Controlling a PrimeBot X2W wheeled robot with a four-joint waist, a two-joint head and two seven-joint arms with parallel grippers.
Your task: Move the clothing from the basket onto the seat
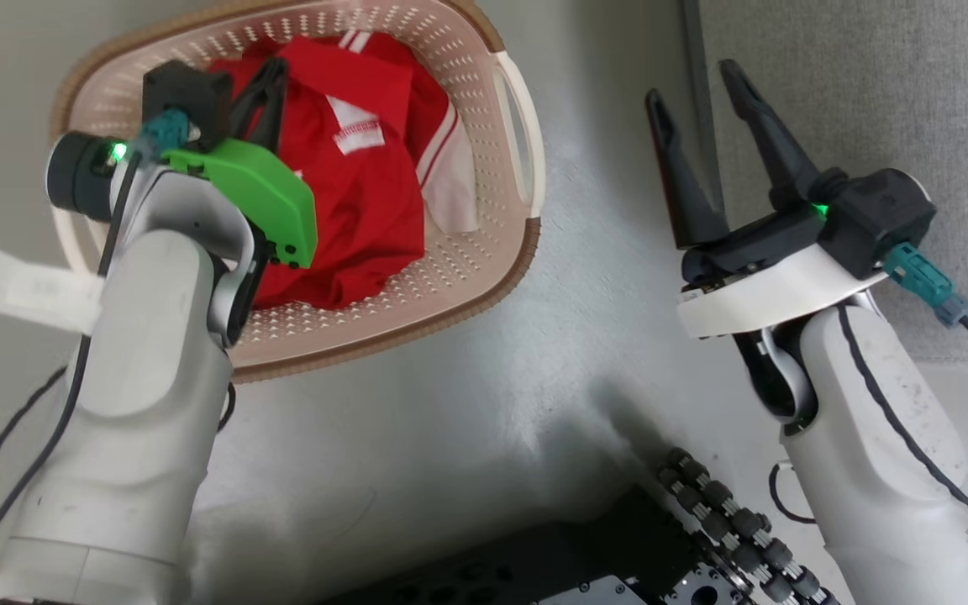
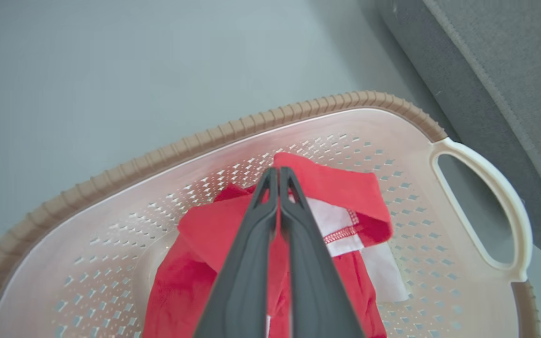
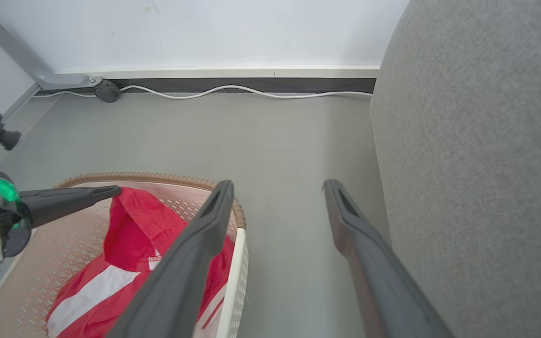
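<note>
Two left fingers (image 2: 247,263), pressed together, pinch a clothing (image 1: 366,193) fold down in basket (image 1: 467,277); right fingers (image 1: 686,185) spread, empty, between basket and seat (image 1: 870,84).

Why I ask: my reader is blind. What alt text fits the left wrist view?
The left gripper, fingers shut, pinches red clothing inside the cream basket; a grey sofa stands beside it on the floor.
</note>
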